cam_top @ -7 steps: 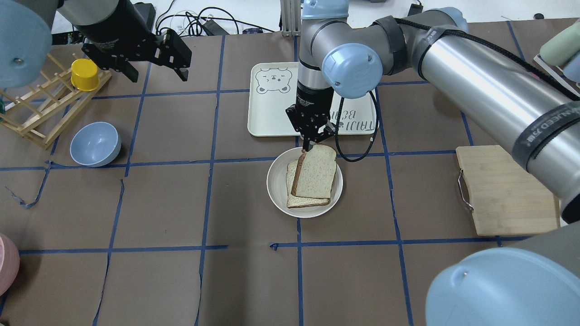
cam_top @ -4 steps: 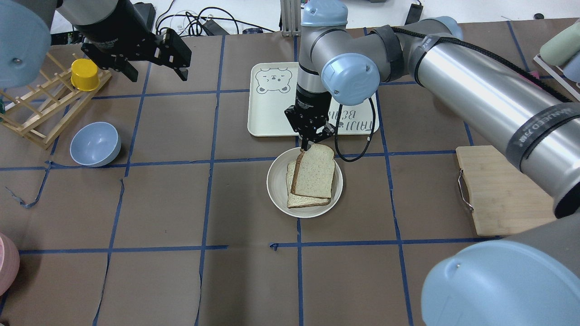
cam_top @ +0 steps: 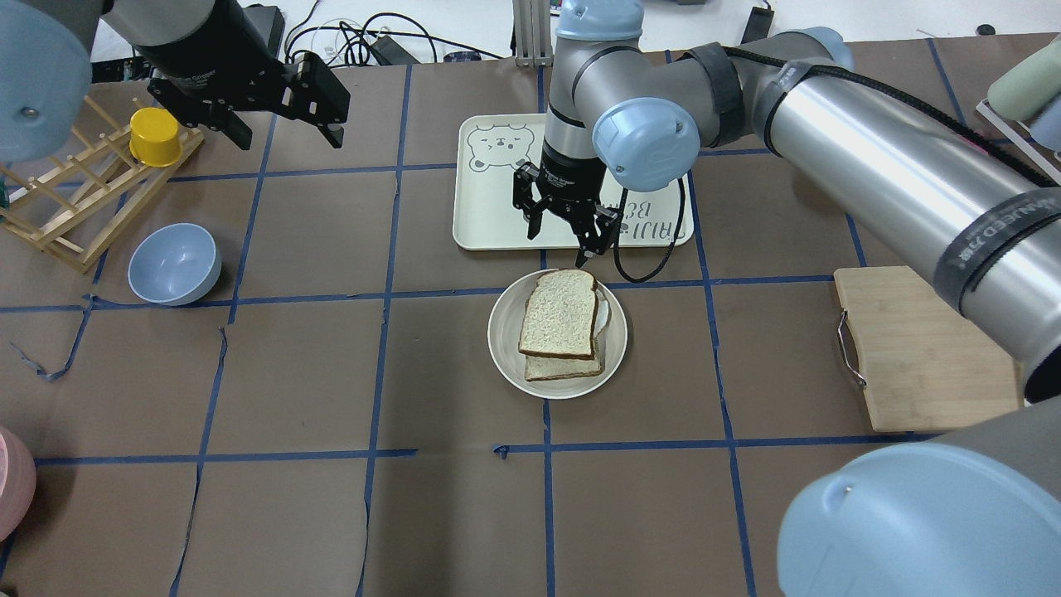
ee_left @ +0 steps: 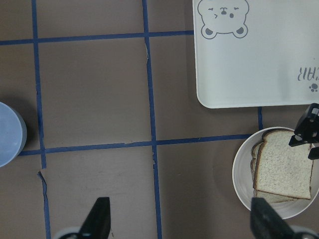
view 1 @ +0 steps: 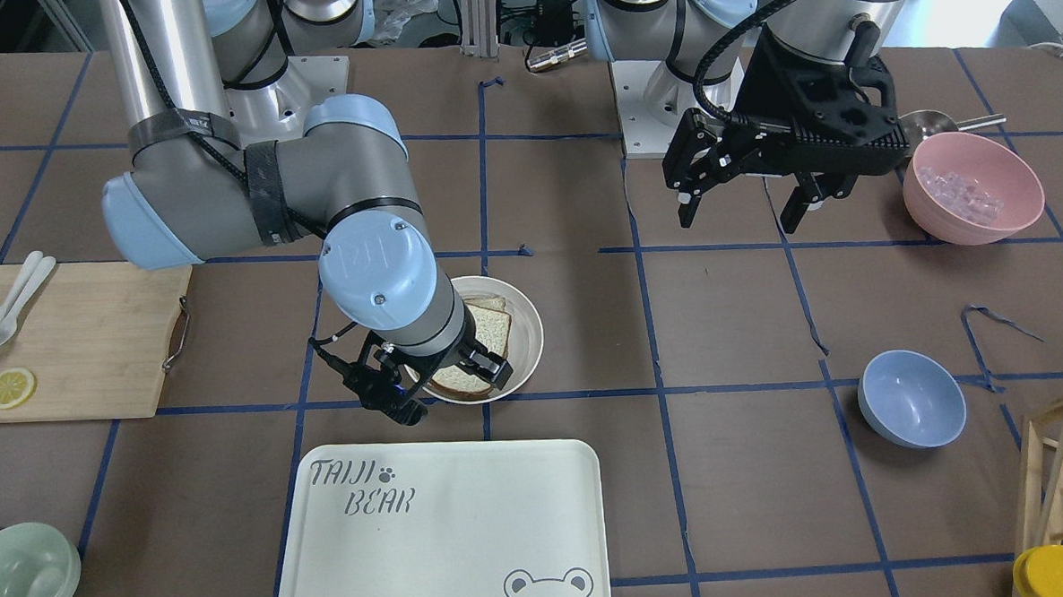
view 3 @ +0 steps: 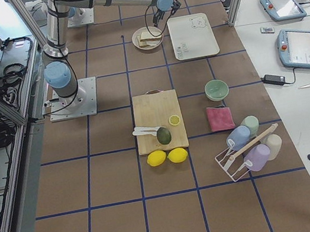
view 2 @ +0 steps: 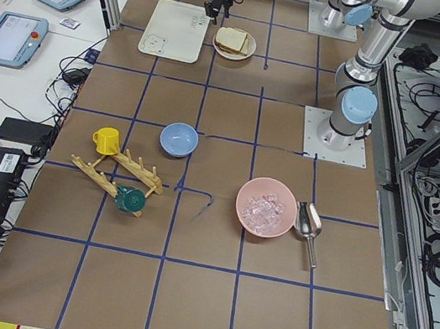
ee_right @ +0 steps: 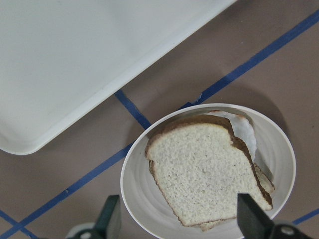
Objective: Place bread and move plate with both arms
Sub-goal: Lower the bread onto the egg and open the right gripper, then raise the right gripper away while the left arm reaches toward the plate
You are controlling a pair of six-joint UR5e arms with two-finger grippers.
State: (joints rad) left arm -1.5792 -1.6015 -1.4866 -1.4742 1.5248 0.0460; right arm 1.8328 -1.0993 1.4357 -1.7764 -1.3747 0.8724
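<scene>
The bread (cam_top: 559, 313), with its dark-brown crust, lies flat on a tanner slice on the round cream plate (cam_top: 503, 332). Something white peeks out between the slices. My right gripper (cam_top: 557, 246) is open and empty, hovering over the plate's far rim, next to the bear tray (cam_top: 489, 199). The right wrist view shows the bread (ee_right: 204, 172) and plate (ee_right: 137, 184) below its spread fingers. My left gripper (cam_top: 290, 137) is open and empty, high at the back left, far from the plate. The left wrist view sees the bread (ee_left: 284, 172) at its lower right.
A blue bowl (cam_top: 174, 264) and a wooden rack with a yellow cup (cam_top: 155, 137) stand at the left. A wooden cutting board (cam_top: 920, 348) lies at the right. A pink bowl (view 1: 972, 187) and a green bowl (view 1: 19, 581) sit near the table's ends.
My right gripper has opened and let go of the bread, which dropped from tilted to flat on the lower slice. The gripper drew back toward the tray. The left arm has not moved.
</scene>
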